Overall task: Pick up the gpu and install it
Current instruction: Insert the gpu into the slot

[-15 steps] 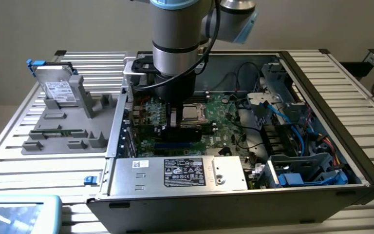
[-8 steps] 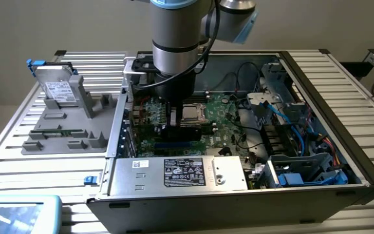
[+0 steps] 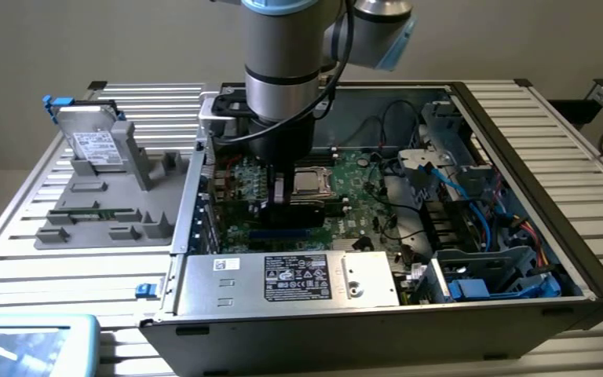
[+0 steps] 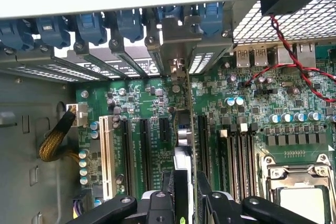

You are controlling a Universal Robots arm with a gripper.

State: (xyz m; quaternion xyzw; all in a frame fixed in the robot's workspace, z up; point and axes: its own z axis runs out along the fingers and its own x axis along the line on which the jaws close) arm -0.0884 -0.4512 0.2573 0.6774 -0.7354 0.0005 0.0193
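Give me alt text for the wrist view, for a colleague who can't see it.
The end effector grips the gpu edge-on, upright over the green motherboard among black expansion slots, its metal bracket at the case's rear slot openings.

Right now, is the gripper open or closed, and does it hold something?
gripper: closed, holding the gpu by its edge.

One gpu [image 4: 188, 103], one hard drive [image 3: 97, 145], one case [image 3: 364, 345]
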